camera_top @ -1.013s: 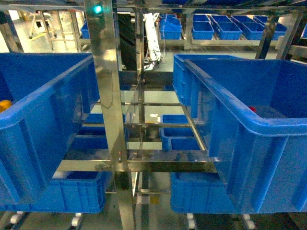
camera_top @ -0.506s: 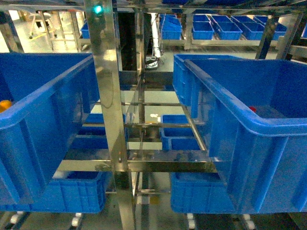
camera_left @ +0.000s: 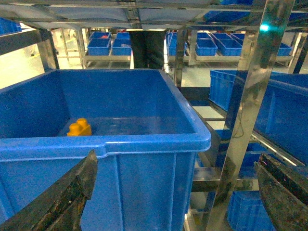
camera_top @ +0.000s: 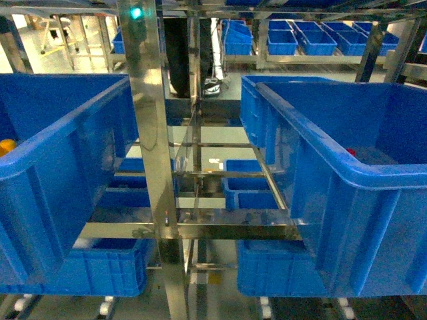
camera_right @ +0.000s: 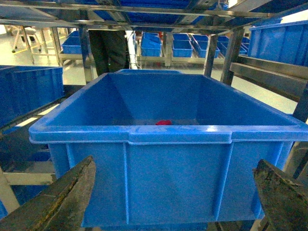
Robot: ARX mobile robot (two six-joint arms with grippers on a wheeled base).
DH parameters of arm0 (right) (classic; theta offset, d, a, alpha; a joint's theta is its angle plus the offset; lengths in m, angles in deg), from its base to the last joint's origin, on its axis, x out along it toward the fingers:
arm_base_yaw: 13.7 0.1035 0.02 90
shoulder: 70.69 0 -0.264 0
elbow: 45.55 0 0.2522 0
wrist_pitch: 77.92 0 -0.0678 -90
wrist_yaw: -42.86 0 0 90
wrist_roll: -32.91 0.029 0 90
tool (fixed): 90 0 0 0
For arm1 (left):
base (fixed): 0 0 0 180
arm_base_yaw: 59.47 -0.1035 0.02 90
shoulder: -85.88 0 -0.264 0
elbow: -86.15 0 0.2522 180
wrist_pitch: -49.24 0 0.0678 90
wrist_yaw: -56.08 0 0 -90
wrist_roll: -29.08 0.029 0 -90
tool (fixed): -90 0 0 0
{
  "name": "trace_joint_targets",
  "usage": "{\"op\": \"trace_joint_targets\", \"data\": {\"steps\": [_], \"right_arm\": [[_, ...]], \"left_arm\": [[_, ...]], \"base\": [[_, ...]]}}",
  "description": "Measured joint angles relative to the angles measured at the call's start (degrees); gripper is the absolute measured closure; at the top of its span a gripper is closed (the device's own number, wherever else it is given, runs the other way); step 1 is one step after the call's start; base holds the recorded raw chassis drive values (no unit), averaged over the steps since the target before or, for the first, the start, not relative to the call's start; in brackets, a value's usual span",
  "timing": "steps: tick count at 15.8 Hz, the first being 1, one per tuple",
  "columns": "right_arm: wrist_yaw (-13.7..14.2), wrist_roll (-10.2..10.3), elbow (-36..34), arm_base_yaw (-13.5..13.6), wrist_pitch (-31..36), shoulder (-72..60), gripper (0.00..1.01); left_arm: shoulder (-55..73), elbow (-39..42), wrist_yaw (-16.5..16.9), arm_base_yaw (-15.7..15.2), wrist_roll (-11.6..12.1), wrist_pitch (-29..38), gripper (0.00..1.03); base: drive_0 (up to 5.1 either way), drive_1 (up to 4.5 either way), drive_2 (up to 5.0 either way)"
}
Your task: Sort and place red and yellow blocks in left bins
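Note:
An orange-yellow block (camera_left: 79, 128) with two studs lies on the floor of the large blue bin (camera_left: 144, 142) on the left; the head view shows only a sliver of that block (camera_top: 5, 145) inside this bin (camera_top: 60, 147). A red block (camera_right: 163, 122) lies in the right-hand large blue bin (camera_right: 173, 134), and shows as a speck of red block (camera_top: 351, 152) in the head view. My left gripper (camera_left: 175, 161) hangs open before the left bin's near wall, below its rim. My right gripper (camera_right: 174, 163) hangs open before the right bin's near wall. Both are empty.
A shiny steel rack post (camera_top: 152, 133) stands between the two bins, with cross rails (camera_top: 193, 231) behind it. Smaller blue crates (camera_top: 257, 190) sit on lower shelves, and more line a far rack (camera_top: 313, 40). A person's dark legs (camera_top: 180, 53) stand beyond the rack.
Only the person behind the rack has shifted; the bins and the blocks lie as before.

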Motion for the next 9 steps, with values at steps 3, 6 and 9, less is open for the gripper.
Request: {"op": "trace_joint_targets", "data": {"steps": [3,6,9], "right_arm": [[0.0,0.0,0.0,0.0,0.0,0.0,0.03],[0.0,0.0,0.0,0.0,0.0,0.0,0.03],[0.0,0.0,0.0,0.0,0.0,0.0,0.03]], "left_arm": [[0.0,0.0,0.0,0.0,0.0,0.0,0.05],[0.0,0.0,0.0,0.0,0.0,0.0,0.05],[0.0,0.0,0.0,0.0,0.0,0.0,0.05]], "base": [[0.0,0.0,0.0],[0.0,0.0,0.0],[0.0,0.0,0.0]]}}
